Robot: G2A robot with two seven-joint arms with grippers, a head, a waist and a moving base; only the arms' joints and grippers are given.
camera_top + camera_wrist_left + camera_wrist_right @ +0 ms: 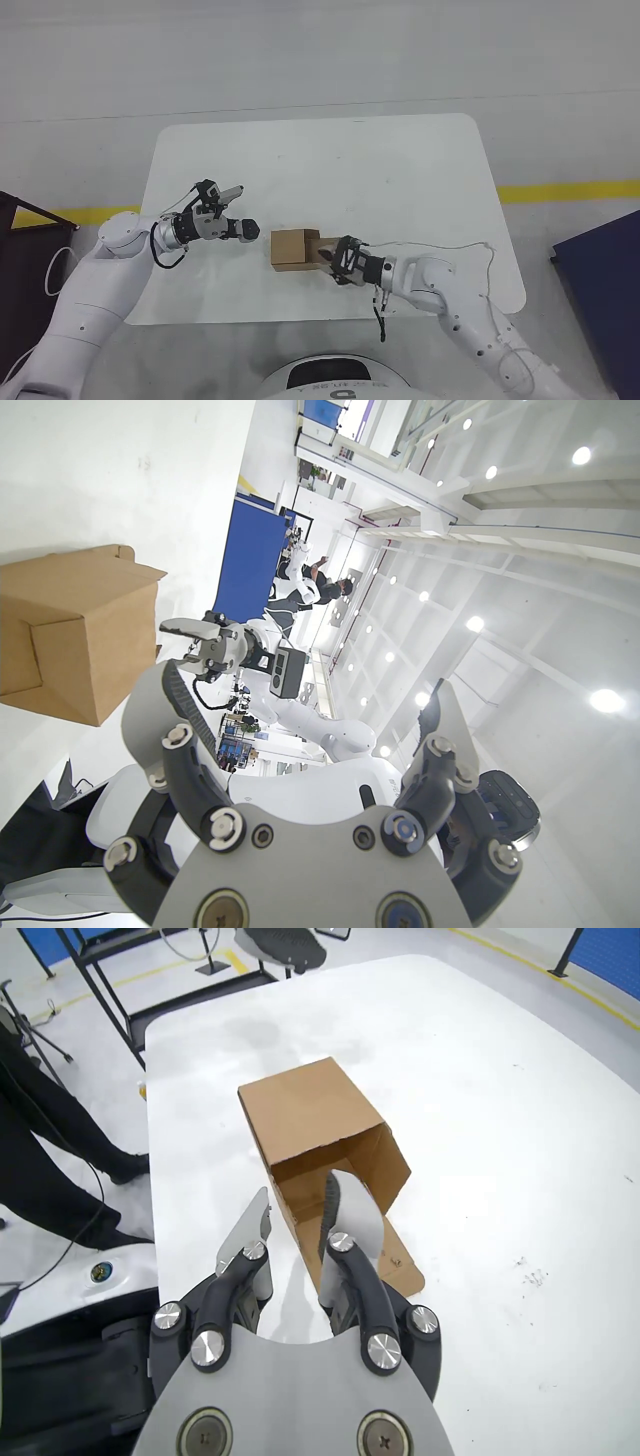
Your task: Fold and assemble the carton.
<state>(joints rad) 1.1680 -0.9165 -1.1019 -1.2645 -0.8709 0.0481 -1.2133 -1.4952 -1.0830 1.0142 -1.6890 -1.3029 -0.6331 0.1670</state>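
Carton [310, 1108] sideways, right claw [299, 1183] straddling wall.

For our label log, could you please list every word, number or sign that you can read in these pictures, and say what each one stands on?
No text can be quoted here.
The carton: plain brown card, no print on the faces that show.
The table: no words or numbers, only small dark specks.
The display panel in the room behind, left wrist view: too small to read.

no legible text, labels or numbers
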